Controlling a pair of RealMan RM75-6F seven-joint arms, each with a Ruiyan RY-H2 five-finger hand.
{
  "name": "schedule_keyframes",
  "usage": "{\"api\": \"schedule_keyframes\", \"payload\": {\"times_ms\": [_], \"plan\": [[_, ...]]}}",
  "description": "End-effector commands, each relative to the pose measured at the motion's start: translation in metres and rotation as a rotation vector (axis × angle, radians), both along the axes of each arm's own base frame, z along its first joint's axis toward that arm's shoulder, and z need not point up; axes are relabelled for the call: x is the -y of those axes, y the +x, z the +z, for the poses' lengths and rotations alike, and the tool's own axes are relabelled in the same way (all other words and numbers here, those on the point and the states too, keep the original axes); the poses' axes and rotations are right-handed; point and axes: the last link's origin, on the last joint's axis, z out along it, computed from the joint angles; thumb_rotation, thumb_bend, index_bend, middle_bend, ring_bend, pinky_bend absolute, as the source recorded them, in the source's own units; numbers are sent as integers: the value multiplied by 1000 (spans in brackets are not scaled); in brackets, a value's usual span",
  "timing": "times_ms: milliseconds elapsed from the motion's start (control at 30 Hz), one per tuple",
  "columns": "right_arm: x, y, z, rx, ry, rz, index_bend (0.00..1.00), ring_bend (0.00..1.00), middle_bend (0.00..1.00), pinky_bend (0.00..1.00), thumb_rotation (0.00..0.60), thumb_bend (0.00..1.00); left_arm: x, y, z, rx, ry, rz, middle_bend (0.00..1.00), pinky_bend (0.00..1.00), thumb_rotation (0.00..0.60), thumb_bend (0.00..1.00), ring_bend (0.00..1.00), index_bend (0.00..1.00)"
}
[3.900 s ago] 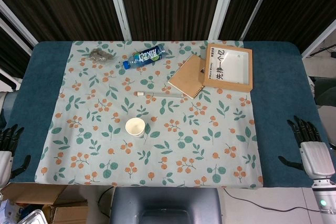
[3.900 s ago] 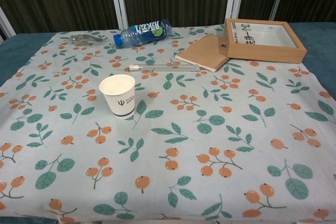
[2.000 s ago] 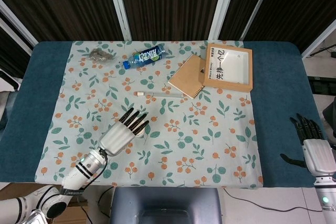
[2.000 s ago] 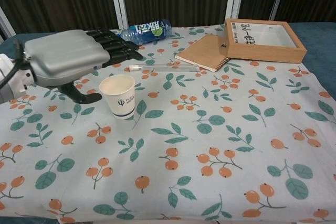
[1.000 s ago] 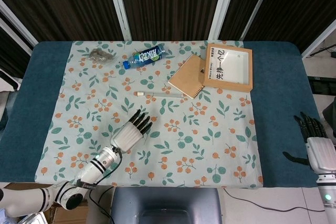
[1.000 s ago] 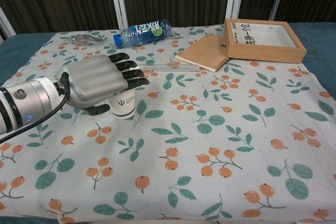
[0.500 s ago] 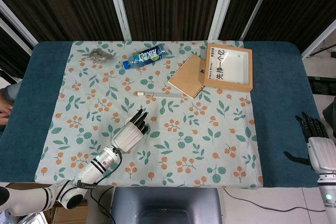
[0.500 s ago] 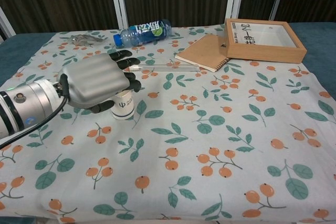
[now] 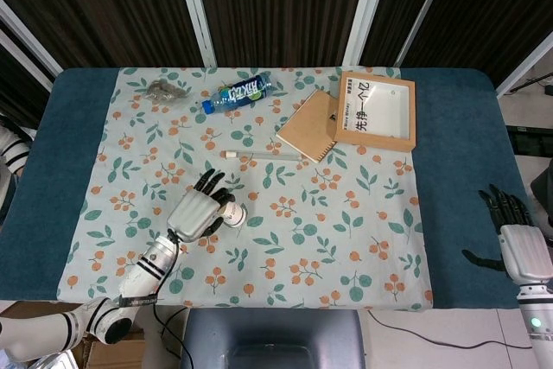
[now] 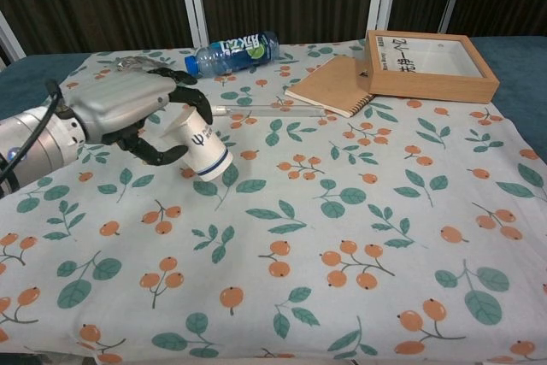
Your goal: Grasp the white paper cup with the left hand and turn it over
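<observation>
The white paper cup (image 10: 202, 146) is gripped by my left hand (image 10: 128, 114) at the left-middle of the floral cloth. It is tipped over on a slant, with its base pointing right and down close to the cloth and its mouth hidden inside the hand. From above, the cup (image 9: 232, 213) sticks out to the right of the left hand (image 9: 195, 213). My right hand (image 9: 518, 245) hangs off the table's right edge, fingers spread, holding nothing.
A blue-labelled bottle (image 10: 232, 51) lies at the back, with a grey crumpled object (image 10: 132, 62) to its left. A clear tube (image 10: 269, 111) lies just behind the cup. A brown notebook (image 10: 329, 85) and a wooden box (image 10: 432, 64) sit at the back right.
My left hand came in from the left, closed around the upright cup, then rolled and tipped it onto a slant. The right hand has barely moved.
</observation>
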Motion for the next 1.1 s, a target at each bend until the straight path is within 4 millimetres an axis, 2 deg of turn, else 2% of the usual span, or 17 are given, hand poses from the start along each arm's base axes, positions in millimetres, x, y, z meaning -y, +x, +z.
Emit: {"api": "schedule_keyframes", "payload": {"times_ms": [33,267,433,567,667,900,1100], "plan": [[0,1,0,-1,1,2,0,0,0,0,600,194,-11,-28,8,213,-93,232,380,0,600,430,61,355],[1,2,-2,-4,10,-1,0,0,0,0,600,194,-14,-60,3,415,-186,436,375,0,600,430,52,356],[1,1,-5,-4,20,-4,0,0,0,0,600,194,-13,-72,-2,560,-211,517,375,0,600,429,49,356],[1,1,-6,-4,22,-3,0,0,0,0,600,194,-15,-78,-4,612,-222,546,374,0,600,429,47,354],[1,1,-5,-4,20,-6,0,0,0,0,600,195,-14,-81,-6,614,-232,549,315,0,600,429,25,305],[1,0,-5,-3,17,-12,0,0,0,0,600,195,-13,-83,-6,607,-243,541,88,0,600,419,0,138],[1,-1,-5,0,12,-15,0,0,0,0,600,194,-12,-86,-6,560,-246,514,70,0,600,420,0,112]]}}
